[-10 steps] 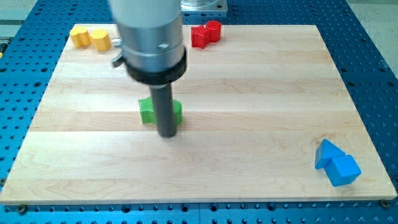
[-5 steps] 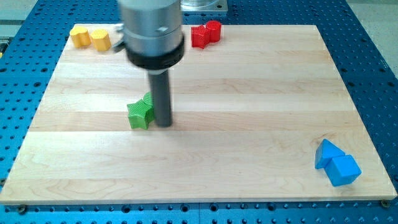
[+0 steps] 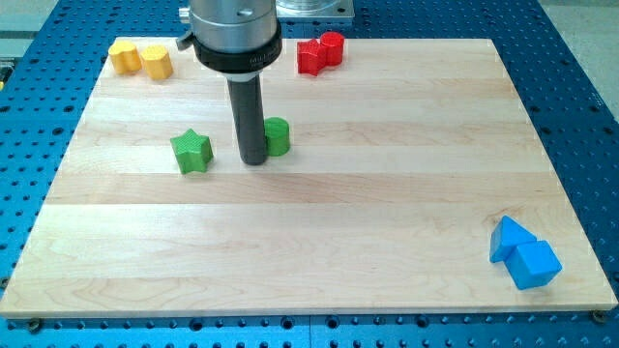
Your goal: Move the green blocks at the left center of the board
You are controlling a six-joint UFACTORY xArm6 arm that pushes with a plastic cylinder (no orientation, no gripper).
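A green star-shaped block (image 3: 191,152) lies left of the board's centre. A green round block (image 3: 277,136) lies to its right, partly hidden behind my rod. My tip (image 3: 253,160) rests on the board between the two, touching or almost touching the left side of the round block and clearly apart from the star.
Two yellow blocks (image 3: 140,58) sit at the board's top left corner. Two red blocks (image 3: 320,52) sit at the top edge near the middle. Two blue blocks (image 3: 522,253) sit at the bottom right. The wooden board (image 3: 387,193) lies on a blue perforated table.
The green star has slid to the view's left and apart from the round block. My tip has moved up the board and now stands beside the round block.
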